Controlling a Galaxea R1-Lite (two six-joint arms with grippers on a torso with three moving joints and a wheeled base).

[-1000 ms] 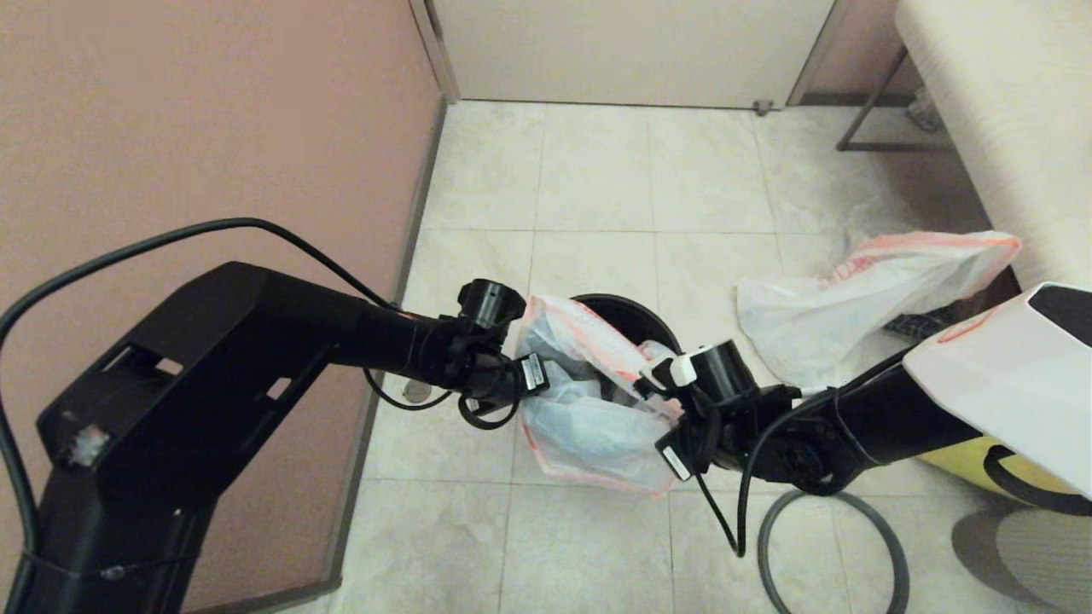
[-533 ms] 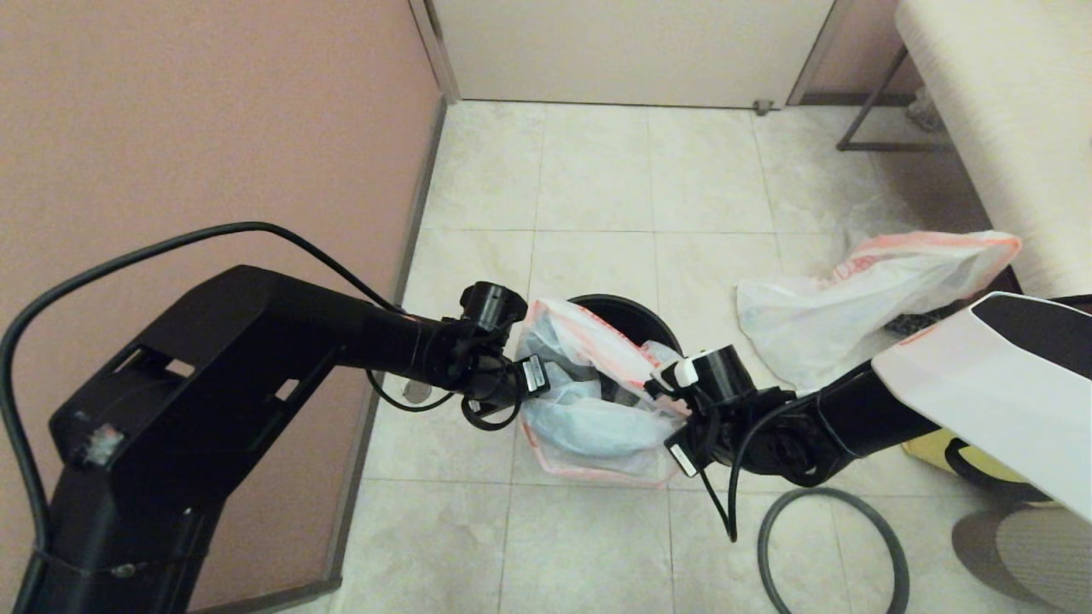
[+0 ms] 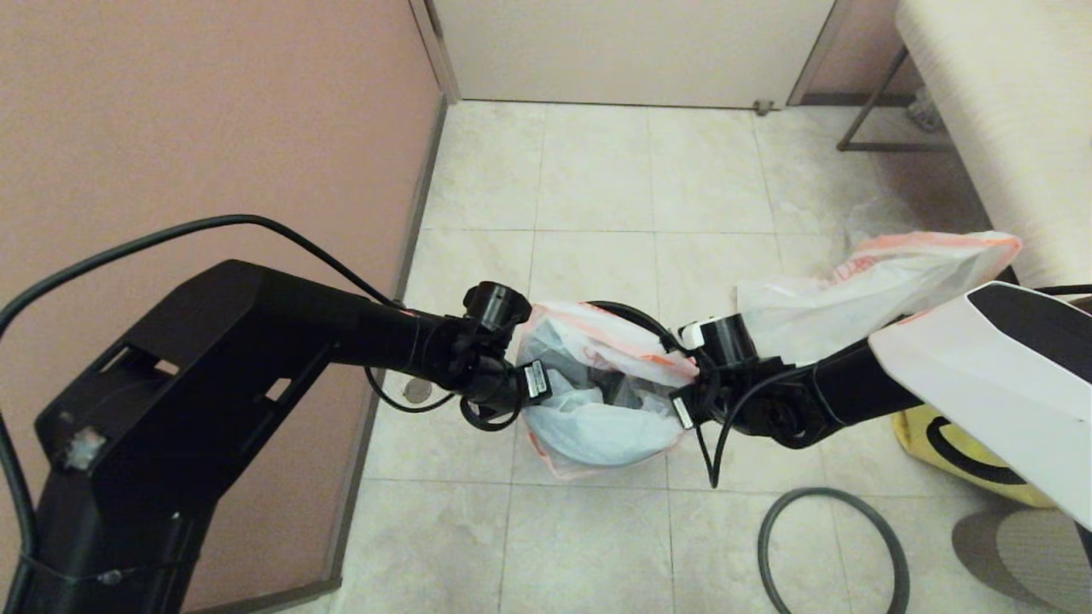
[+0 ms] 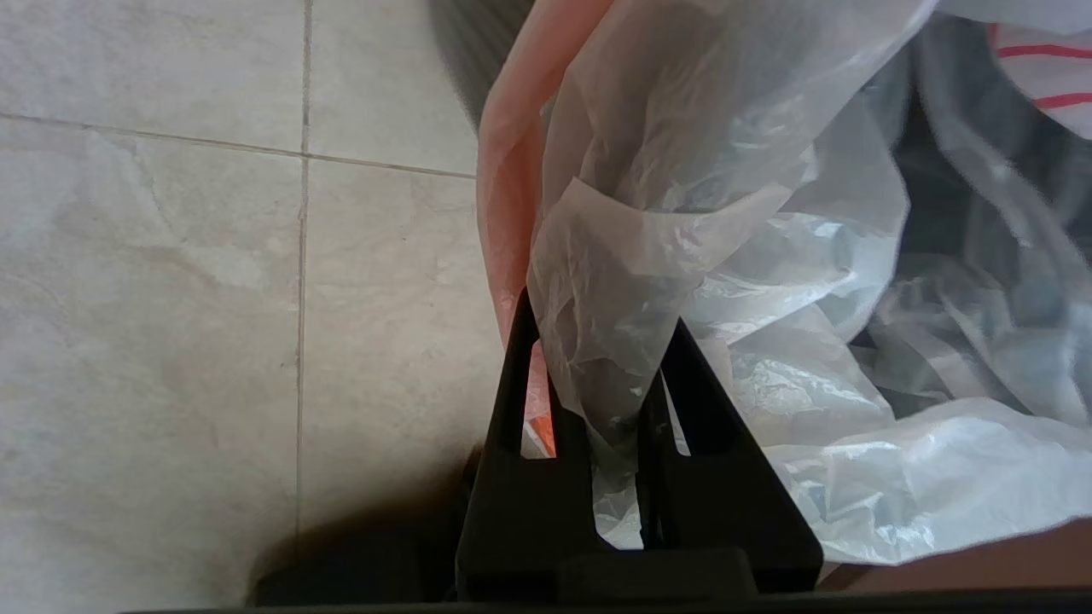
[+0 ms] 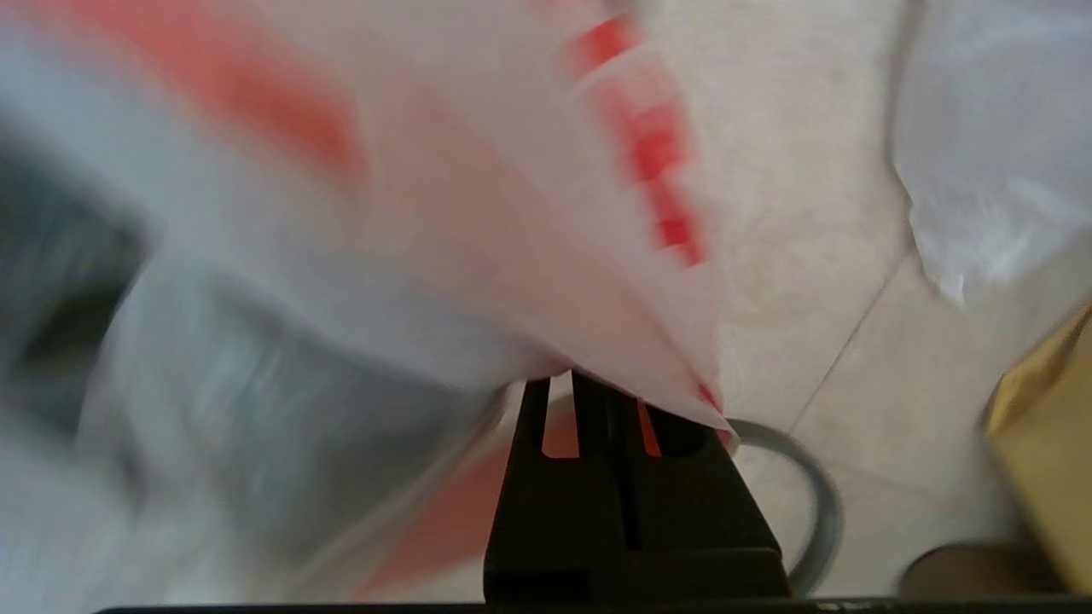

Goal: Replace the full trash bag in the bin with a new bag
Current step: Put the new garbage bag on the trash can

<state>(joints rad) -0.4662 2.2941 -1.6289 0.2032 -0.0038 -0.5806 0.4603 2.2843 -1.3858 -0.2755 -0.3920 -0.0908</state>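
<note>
The new bag (image 3: pixel 597 418), translucent white with an orange-pink mouth band, is stretched between both grippers over the bin (image 3: pixel 630 312), of which only a dark arc of rim shows. My left gripper (image 3: pixel 531 384) is shut on bunched plastic of the bag's near-left edge (image 4: pixel 597 341). My right gripper (image 3: pixel 682 401) is shut on the band at its right edge (image 5: pixel 597 384). The full trash bag (image 3: pixel 862 294) lies on the floor to the right, beyond the right arm.
The bin's grey rim ring (image 3: pixel 823 492) lies loose on the tiles near the right front. A yellow fabric bag (image 3: pixel 955 452) sits under the right arm. A pink wall (image 3: pixel 213 128) runs along the left, and a bench (image 3: pixel 1007 102) stands far right.
The right gripper has moved away from me with the bag's edge, pulling the mouth across the bin opening. The left gripper has stayed almost in place.
</note>
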